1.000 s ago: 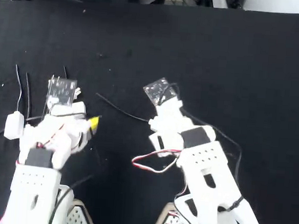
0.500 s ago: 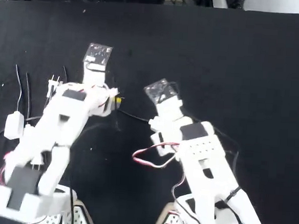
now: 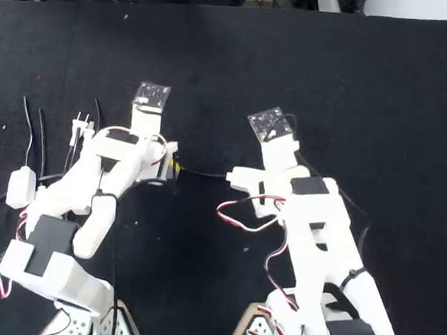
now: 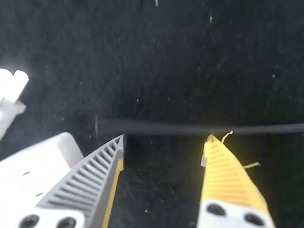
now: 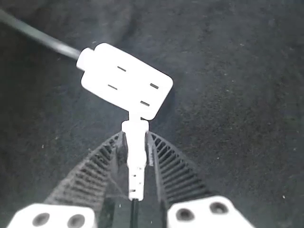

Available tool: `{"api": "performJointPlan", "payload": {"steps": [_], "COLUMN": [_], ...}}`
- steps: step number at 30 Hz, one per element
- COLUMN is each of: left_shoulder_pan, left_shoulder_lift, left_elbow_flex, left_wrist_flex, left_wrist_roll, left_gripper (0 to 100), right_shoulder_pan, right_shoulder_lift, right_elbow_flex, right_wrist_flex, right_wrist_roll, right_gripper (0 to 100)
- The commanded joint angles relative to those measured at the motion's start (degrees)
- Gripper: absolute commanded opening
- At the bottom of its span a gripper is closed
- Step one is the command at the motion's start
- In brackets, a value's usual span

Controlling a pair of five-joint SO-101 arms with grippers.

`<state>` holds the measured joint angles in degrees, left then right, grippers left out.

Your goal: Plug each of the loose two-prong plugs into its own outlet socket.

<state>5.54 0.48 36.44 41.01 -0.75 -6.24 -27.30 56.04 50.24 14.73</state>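
My right gripper [image 5: 135,138] is shut on a white plug [image 5: 135,159]. The plug's front end touches the edge of a white outlet block [image 5: 124,80], whose slotted face looks up; the prongs are hidden. My left gripper [image 4: 164,142] is open with nothing between its yellow finger [image 4: 228,180] and its ridged grey finger [image 4: 90,180]. A black cable [image 4: 190,128] runs across just past their tips. In the high view a loose white two-prong plug [image 3: 79,128] lies at the far left, beside the left arm [image 3: 104,178]. The right arm [image 3: 312,220] stands at the middle right.
A white block [image 3: 20,186] lies at the left edge with thin black cables [image 3: 31,127] around it. A black cable [image 3: 202,172] stretches between the two arms. A white block [image 4: 38,164] sits close beside the ridged finger. The black table's far half is open.
The left arm swung from the near left out toward the table's middle. The right arm's far end shifted right and a little farther away.
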Motion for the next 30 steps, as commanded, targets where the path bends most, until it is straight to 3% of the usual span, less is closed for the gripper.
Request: {"api": "performJointPlan", "payload": {"steps": [1,8,15,22,26,30], "left_shoulder_pan": [0.3,-1.1,-4.3,-5.1,-5.0,-5.5], "left_shoulder_lift": [-5.7,-15.2,-29.7,-36.0,-36.2,-36.5], "left_elbow_flex": [3.3,7.8,14.1,20.8,24.7,26.1], "left_wrist_flex": [0.3,0.8,5.7,3.1,0.0,-0.2], "left_wrist_roll": [-0.2,-0.2,-0.2,0.4,0.4,0.4], "left_gripper": [26,26,26,26,26,26], "right_shoulder_pan": [1.4,1.1,0.4,-12.1,-20.3,-22.2], "right_shoulder_lift": [0.1,-0.4,-1.4,-11.8,-15.0,-15.3], "right_elbow_flex": [-4.5,-10.0,-10.0,-4.4,2.3,11.4], "right_wrist_flex": [-0.9,8.6,9.6,12.4,6.6,-6.1], "right_wrist_roll": [0.5,0.5,0.6,0.5,0.4,0.2], "right_gripper": [1.1,1.1,1.1,1.1,1.1,1.1]}}
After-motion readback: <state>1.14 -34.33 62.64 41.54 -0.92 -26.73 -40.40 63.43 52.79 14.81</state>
